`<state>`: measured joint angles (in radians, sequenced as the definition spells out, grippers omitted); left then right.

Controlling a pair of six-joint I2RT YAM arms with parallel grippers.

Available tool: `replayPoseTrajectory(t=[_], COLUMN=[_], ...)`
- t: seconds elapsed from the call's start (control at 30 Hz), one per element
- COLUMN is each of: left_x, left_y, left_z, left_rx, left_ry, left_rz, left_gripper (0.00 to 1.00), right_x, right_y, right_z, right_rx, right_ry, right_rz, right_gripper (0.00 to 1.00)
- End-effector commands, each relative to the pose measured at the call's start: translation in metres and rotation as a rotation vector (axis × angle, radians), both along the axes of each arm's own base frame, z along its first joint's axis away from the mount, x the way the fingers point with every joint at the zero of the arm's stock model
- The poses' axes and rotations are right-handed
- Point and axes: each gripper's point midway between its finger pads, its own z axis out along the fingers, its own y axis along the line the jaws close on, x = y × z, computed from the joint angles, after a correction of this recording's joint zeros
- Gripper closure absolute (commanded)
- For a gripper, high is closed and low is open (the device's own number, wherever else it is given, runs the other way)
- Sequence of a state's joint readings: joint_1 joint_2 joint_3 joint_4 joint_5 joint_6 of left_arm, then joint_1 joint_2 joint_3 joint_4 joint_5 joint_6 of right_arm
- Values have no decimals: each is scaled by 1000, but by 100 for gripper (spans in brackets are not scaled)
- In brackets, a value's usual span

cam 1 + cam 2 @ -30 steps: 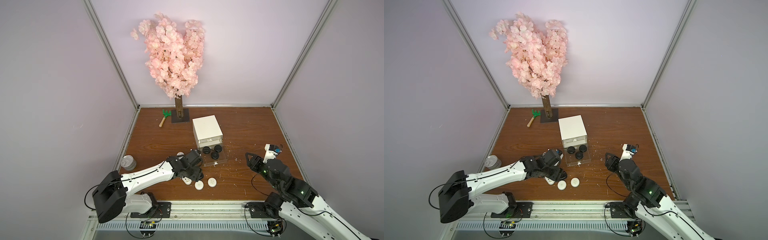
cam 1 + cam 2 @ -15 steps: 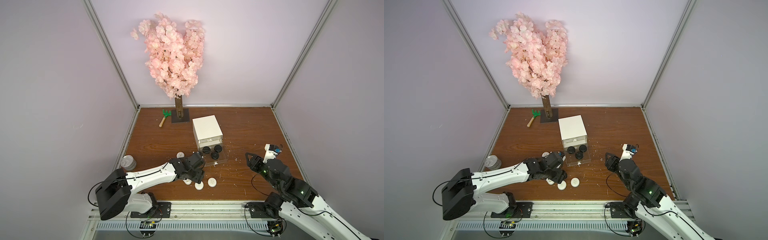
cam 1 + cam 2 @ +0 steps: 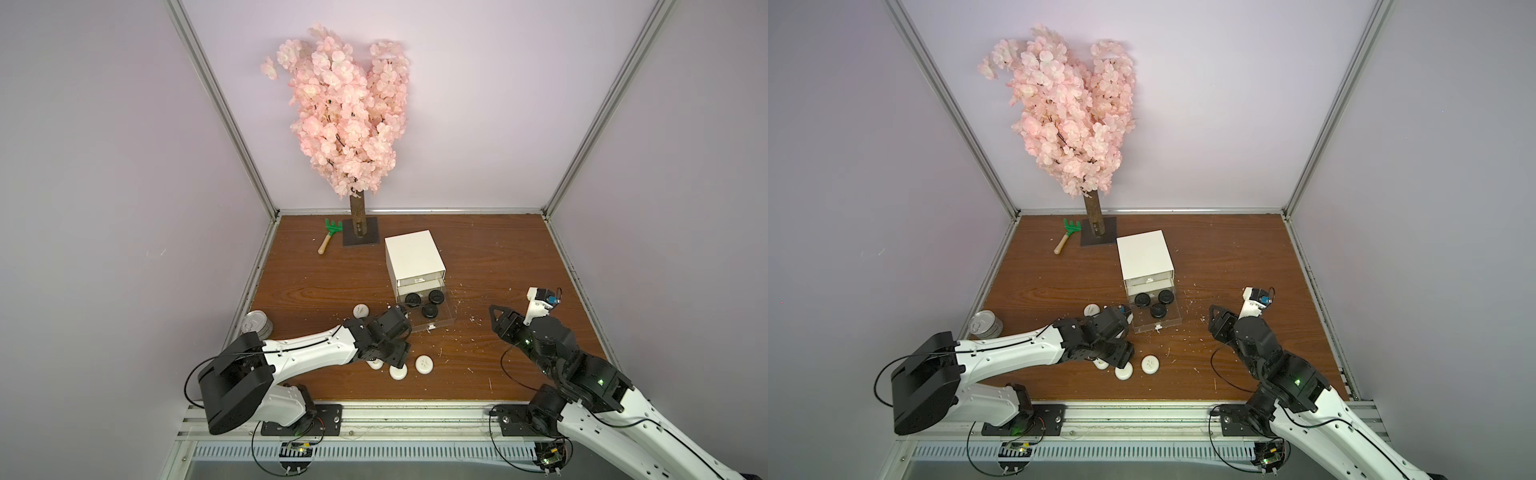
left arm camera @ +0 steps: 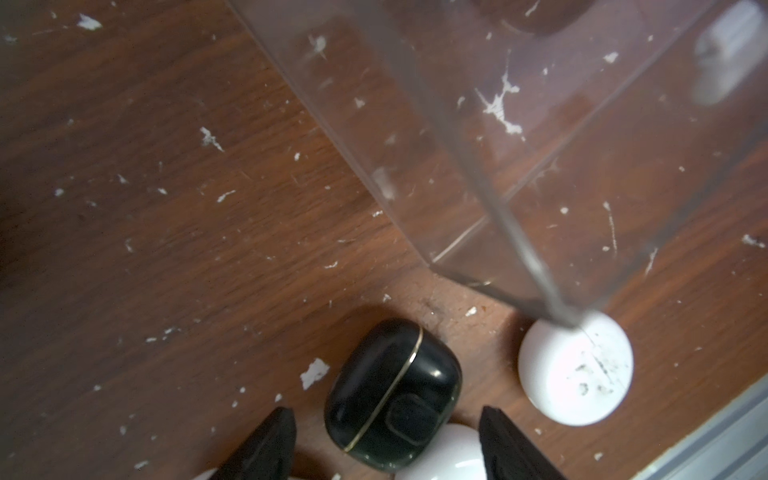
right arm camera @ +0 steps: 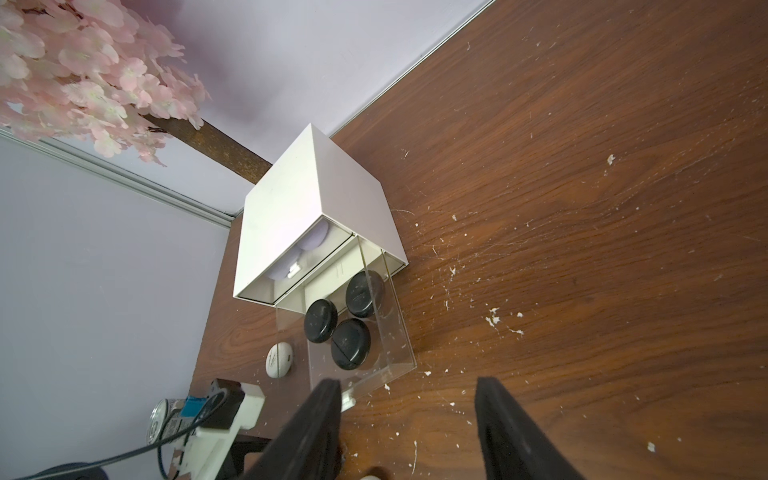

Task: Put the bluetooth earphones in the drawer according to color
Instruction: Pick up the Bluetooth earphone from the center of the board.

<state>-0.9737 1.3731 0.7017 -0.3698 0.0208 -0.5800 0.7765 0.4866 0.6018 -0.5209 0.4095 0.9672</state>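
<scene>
The brown table (image 3: 498,257) has open wood along its right side. The white cabinet (image 3: 413,257) sits mid-table with one clear drawer (image 3: 442,324) pulled out toward the arms, three black cases (image 3: 435,297) inside. Right of it, over open wood, the right gripper (image 5: 407,399) hangs with jaws wide and empty. The left gripper (image 4: 386,419) straddles another black case (image 4: 392,395) on the table by the drawer's front corner (daylight on both sides), with white cases (image 3: 424,365) crowding close.
</scene>
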Motion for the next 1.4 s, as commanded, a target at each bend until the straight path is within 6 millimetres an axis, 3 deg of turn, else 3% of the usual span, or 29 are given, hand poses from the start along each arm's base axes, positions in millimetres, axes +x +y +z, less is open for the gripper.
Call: replayPoseTrajectory(t=[0.0, 0.3, 0.6, 0.9, 1.1, 1.37], left_x=[-3, -3, -4, 0, 2, 11], left_y=[-5, -7, 8, 19, 23, 31], left_z=[-4, -15, -27, -24, -15, 18], left_rx=[-4, 26, 114, 167, 181, 204], left_ry=[8, 19, 25, 4, -8, -76], left_rz=[-18, -35, -15, 21, 31, 50], left_gripper=[26, 29, 40, 46, 52, 54], right_x=[4, 5, 5, 5, 6, 5], right_y=[3, 4, 4, 4, 3, 3], right_z=[19, 19, 18, 17, 19, 17], right_rx=[23, 21, 19, 17, 18, 21], right_ry=[-41, -40, -39, -37, -41, -38], right_rz=[6, 6, 9, 6, 5, 5], right_gripper=[41, 41, 41, 41, 41, 41])
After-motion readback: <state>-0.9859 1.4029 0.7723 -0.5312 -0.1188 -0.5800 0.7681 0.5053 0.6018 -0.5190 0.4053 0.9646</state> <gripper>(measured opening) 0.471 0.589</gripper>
